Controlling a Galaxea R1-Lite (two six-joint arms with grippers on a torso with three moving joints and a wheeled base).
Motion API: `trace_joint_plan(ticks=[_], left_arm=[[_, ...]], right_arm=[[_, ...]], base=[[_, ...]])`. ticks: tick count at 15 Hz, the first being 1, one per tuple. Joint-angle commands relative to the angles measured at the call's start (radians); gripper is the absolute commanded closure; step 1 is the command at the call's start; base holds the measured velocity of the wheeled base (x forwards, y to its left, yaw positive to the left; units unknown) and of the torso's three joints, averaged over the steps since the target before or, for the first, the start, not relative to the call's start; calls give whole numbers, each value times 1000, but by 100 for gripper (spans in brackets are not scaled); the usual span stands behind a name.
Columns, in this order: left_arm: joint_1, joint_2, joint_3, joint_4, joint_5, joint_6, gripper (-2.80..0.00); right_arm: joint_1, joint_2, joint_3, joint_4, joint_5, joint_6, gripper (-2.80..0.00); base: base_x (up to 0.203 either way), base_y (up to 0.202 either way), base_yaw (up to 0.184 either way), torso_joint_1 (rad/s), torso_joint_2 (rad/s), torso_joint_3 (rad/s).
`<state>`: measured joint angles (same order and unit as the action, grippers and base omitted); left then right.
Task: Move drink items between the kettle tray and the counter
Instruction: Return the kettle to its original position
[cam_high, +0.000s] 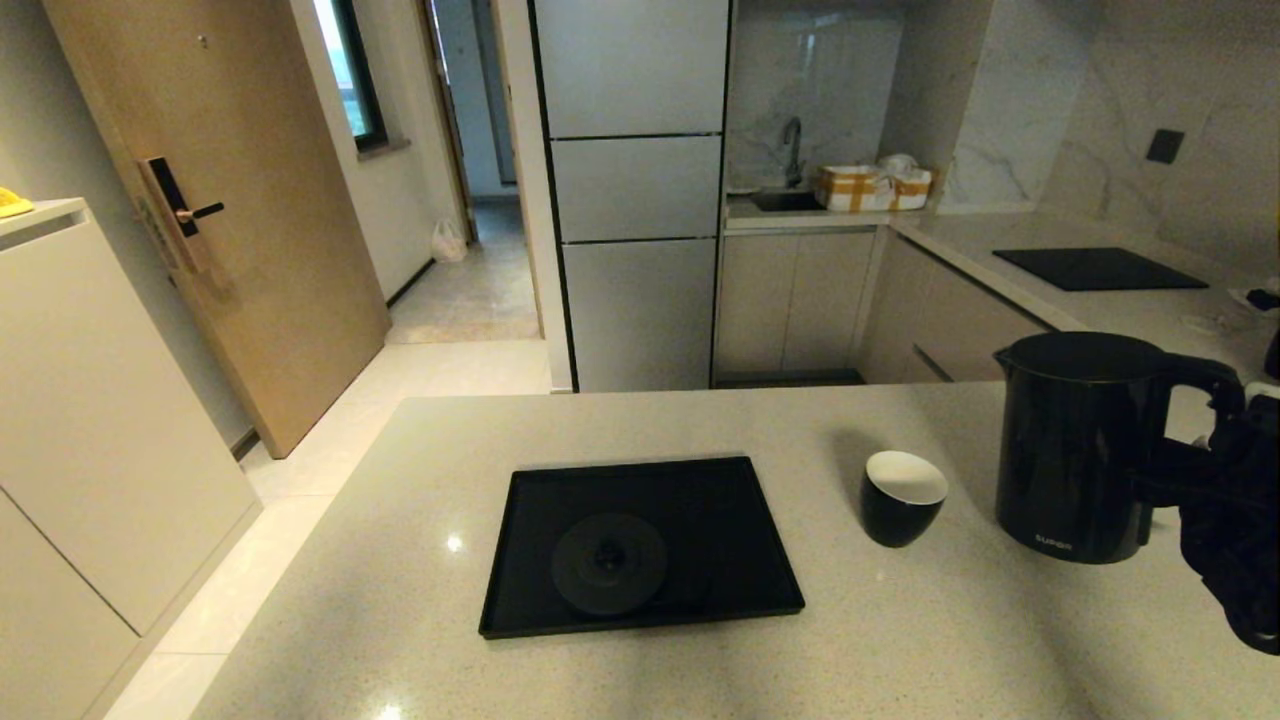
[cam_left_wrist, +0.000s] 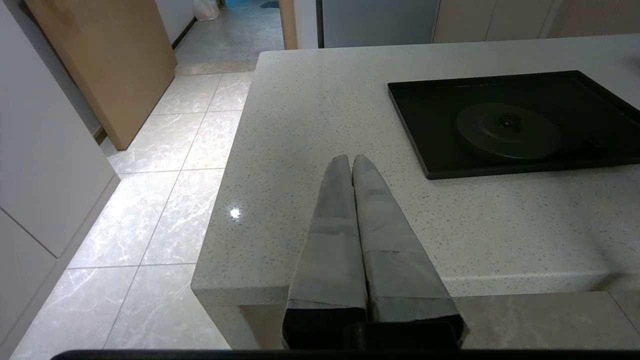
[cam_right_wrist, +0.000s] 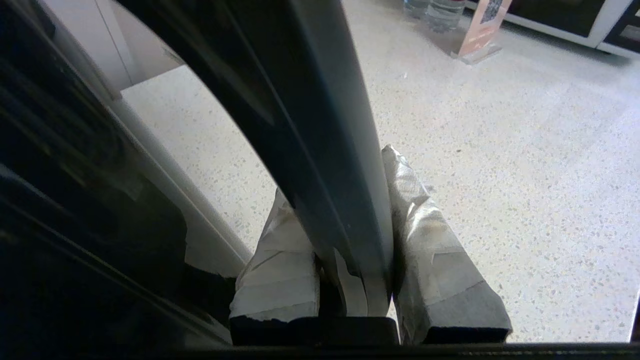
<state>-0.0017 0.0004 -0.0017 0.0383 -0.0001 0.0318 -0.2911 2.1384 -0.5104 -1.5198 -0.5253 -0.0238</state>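
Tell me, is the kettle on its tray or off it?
Off: the kettle stands on the counter, to the right of the cup, away from the tray.

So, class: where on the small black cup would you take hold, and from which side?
Grip the cup across its rim, coming from above: it stands upright and open, has no handle, and its wall tapers downward. The kettle, held by the right gripper, stands close beside it.

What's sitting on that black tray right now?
Only the round base disc lies on the kettle tray. The kettle and the cup stand beside it on the counter. The right hand grips the kettle's handle.
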Motion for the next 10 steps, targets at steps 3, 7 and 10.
trace_joint_plan(ticks=[3, 7, 10], left_arm=[[0, 0, 0, 0, 0, 0, 0], [0, 0, 0, 0, 0, 0, 0], [0, 0, 0, 0, 0, 0, 0]], right_arm=[[35, -197, -21, 71, -4, 5, 0], [165, -422, -110, 431, -4, 73, 0], [326, -540, -186, 704, 1, 150, 0]], base=[[0, 0, 0, 0, 0, 0], [0, 0, 0, 0, 0, 0], [0, 0, 0, 0, 0, 0]])
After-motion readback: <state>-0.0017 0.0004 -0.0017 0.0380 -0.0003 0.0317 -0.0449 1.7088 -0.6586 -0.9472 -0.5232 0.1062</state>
